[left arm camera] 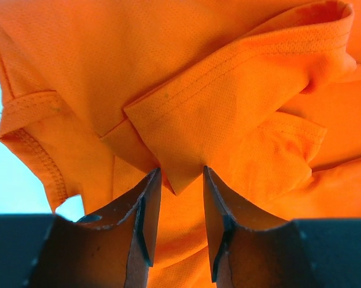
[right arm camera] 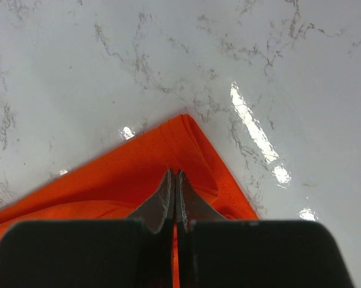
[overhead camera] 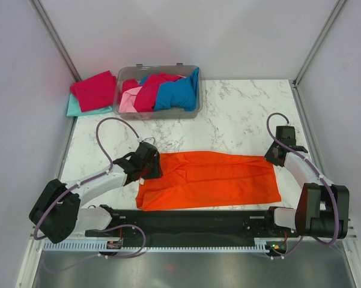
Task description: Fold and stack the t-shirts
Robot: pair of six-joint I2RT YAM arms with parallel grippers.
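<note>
1. The white marbled table (overhead camera: 240,108) carries everything, and grey walls close it in on three sides.
2. The orange t-shirt (overhead camera: 210,180) lies flat on the near half of the table. It is spread as a long band from left to right, between the two arms and just beyond their black base rail (overhead camera: 186,223).
3. The clear grey bin (overhead camera: 159,114) stands at the far left of the table, well apart from the orange t-shirt, with bare marble between them. Heaped loosely in it are a blue t-shirt (overhead camera: 179,93), a crimson t-shirt (overhead camera: 149,91) and a pink t-shirt (overhead camera: 130,102). The blue one reaches up to the right rim.
4. Just left of the bin, against its wall, a folded red t-shirt (overhead camera: 95,90) rests on a teal t-shirt (overhead camera: 78,110), whose edge shows at the near left.
5. The left hand (overhead camera: 149,163) sits over the left end of the orange t-shirt and hides that edge from above. In its wrist view the fingers (left arm camera: 145,210) stand apart. A hemmed, folded corner of cloth points into the gap, and neither pad visibly squeezes it.
6. The right hand (overhead camera: 276,155) is at the far right corner of the orange t-shirt. Its fingers (right arm camera: 159,207) are pressed together, with their tips at the folded corner. I cannot tell whether any cloth is nipped between them.
</note>
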